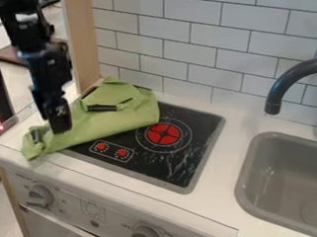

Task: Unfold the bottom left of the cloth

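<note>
Black gripper over rumpled green cloth, black stovetop partly beneath, cannot tell grip width or hold

White toy-kitchen counter, black stovetop and grey sink set in, green cloth rumpled across stovetop and counter

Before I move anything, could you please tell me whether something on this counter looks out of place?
Yes: the green cloth lies crumpled over the left of the stovetop and onto the counter, odd on a cooking surface. Pale streaks also mark the stovetop's near right part; I cannot tell whether they are scratches or glare.
</note>
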`<state>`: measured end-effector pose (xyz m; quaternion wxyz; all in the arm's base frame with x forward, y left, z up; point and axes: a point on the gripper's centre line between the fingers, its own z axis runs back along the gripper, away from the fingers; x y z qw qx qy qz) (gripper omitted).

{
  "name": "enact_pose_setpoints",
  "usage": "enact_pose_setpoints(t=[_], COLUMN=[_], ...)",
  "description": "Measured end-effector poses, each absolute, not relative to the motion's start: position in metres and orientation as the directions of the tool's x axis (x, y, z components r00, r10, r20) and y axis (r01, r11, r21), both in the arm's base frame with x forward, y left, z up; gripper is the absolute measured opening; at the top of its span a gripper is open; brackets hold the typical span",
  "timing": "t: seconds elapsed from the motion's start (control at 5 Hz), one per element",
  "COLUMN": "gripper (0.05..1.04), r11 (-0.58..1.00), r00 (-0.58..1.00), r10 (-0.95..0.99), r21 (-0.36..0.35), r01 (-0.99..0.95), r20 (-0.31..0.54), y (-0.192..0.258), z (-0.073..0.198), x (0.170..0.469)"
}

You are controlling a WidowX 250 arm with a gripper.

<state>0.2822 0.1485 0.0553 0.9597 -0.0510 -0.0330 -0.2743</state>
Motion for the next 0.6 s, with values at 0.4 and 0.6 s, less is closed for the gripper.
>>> enact_pose_setpoints(t=[0.4, 0.6], gripper=[1.0, 1.0], r11=[0.846, 0.845], r00=[0.83, 0.826], r10=[-0.522, -0.526], r21=[-0.002, 0.009], r01=[0.533, 0.535], r20=[0.197, 0.202], y=[0.141, 0.142], z=[0.109, 0.112], x=[0.289, 0.289])
